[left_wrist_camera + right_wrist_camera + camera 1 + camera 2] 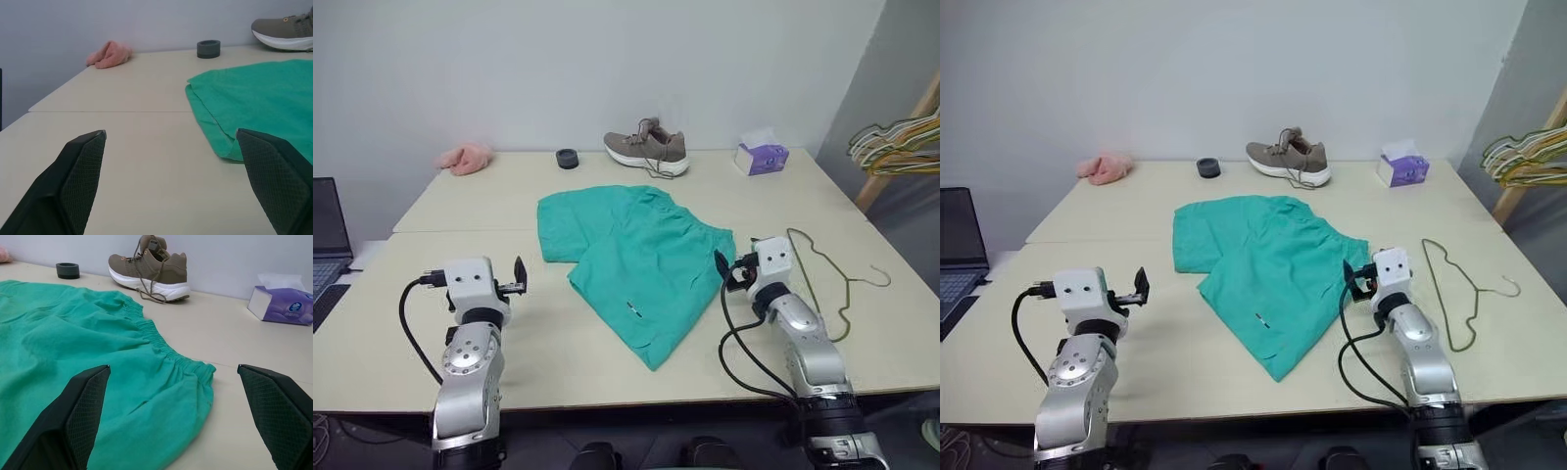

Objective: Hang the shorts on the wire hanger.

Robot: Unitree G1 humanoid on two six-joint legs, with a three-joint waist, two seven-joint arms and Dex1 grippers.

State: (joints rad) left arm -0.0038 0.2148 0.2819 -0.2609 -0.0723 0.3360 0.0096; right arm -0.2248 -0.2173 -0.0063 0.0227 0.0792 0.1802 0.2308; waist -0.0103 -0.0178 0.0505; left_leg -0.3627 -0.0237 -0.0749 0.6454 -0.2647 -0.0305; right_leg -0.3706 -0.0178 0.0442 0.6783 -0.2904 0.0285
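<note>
Your left gripper (171,183) and right gripper (173,418) stand spread wide, empty, hovering over the table (460,211). Between them the shorts (631,259) lie flat; the hanger (832,279) lies just beside your right gripper.

The pastel hangers (901,142) are cut off by the right edge of the head views — how they are hung cannot be told. A laptop (328,235) off the table's left edge is cut by the picture's left edge. The small white mark (633,307) on the shorts (636,259) is too small to read. In the left wrist view the shoe (286,34) is cut off — only part of its sole and upper shows.
</note>
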